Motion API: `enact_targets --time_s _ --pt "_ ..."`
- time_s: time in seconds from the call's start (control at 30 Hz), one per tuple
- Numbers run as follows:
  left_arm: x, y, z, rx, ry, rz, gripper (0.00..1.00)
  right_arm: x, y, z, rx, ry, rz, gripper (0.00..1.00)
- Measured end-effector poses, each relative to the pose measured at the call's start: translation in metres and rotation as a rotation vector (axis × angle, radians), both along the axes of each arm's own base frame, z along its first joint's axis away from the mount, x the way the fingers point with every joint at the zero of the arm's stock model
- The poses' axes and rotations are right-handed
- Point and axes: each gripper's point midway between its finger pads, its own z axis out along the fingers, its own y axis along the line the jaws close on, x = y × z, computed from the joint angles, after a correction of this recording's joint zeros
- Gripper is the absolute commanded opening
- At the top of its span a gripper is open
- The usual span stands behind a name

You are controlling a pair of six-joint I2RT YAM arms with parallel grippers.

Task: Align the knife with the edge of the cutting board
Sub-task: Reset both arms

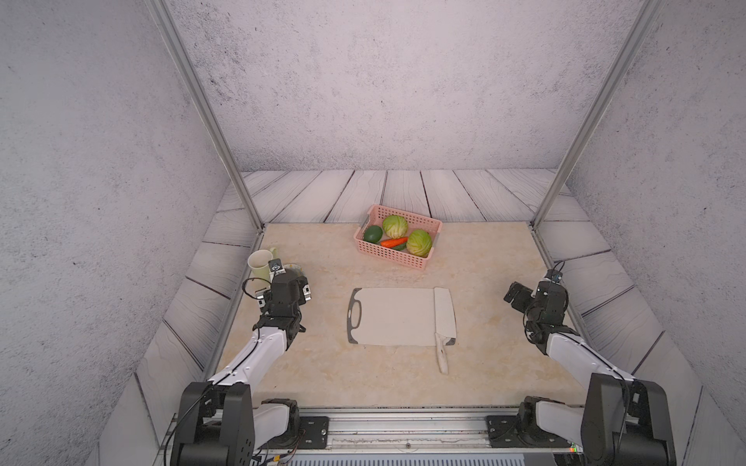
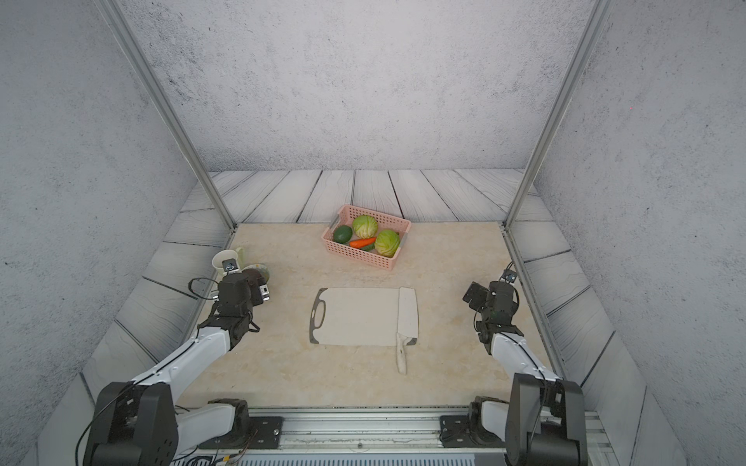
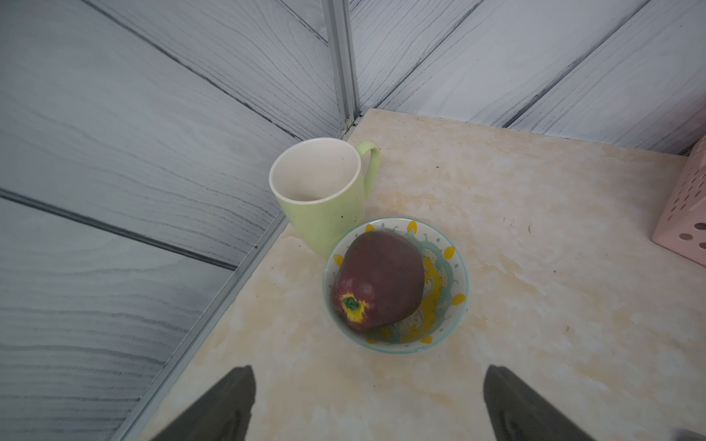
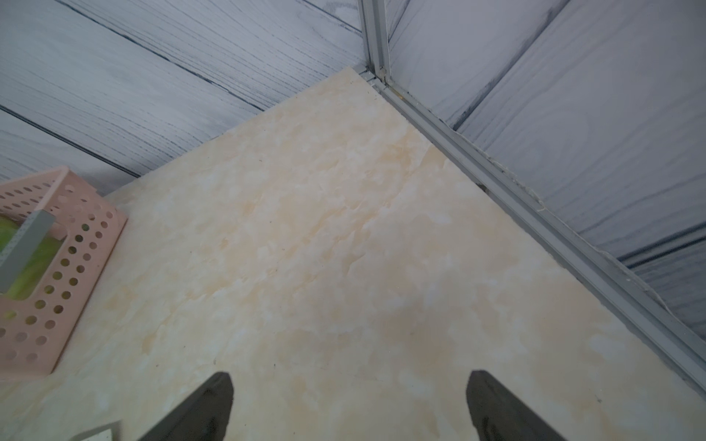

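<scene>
The cutting board (image 1: pixel 395 316) (image 2: pixel 359 316) lies flat at mid-table, its oval handle cutout at the left end. The knife (image 1: pixel 445 314) (image 2: pixel 407 312) rests with its broad pale blade along the board's right end. Its cream handle (image 1: pixel 442 355) sticks out past the board's front edge onto the table. The left arm (image 1: pixel 282 298) stands far left of the board, and its gripper (image 3: pixel 368 376) is open over bare table, facing a bowl. The right arm (image 1: pixel 549 306) stands far right, its gripper (image 4: pixel 349 378) also open over bare table. Neither gripper touches anything.
A pink basket (image 1: pixel 387 256) (image 4: pixel 57 267) holding cabbages, an avocado and a carrot sits behind the board. A pale green mug (image 3: pixel 321 191) (image 1: pixel 260 262) and a patterned bowl (image 3: pixel 458 275) with a dark red fruit (image 3: pixel 378 278) stand at the table's left edge. Metal posts mark the back corners.
</scene>
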Motion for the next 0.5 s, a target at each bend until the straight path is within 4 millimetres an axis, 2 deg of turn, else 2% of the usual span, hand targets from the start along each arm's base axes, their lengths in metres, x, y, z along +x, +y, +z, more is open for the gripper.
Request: enact_targets --time_s 0.1,0.3,0.5 --pt "0.003 -0.001 -0.006 0.017 -0.022 -0.013 0.98 0.004 -0.001 -0.001 -0.018 -0.026 0.007 0.99" --pt "0.007 0.0 -0.008 0.043 -0.075 -0.027 0.98 0.003 -0.001 -0.017 -0.031 -0.014 0.015 0.99" --pt "0.013 0.003 -0.008 0.058 -0.117 -0.029 0.98 0.008 -0.002 -0.009 -0.051 -0.062 0.016 0.99"
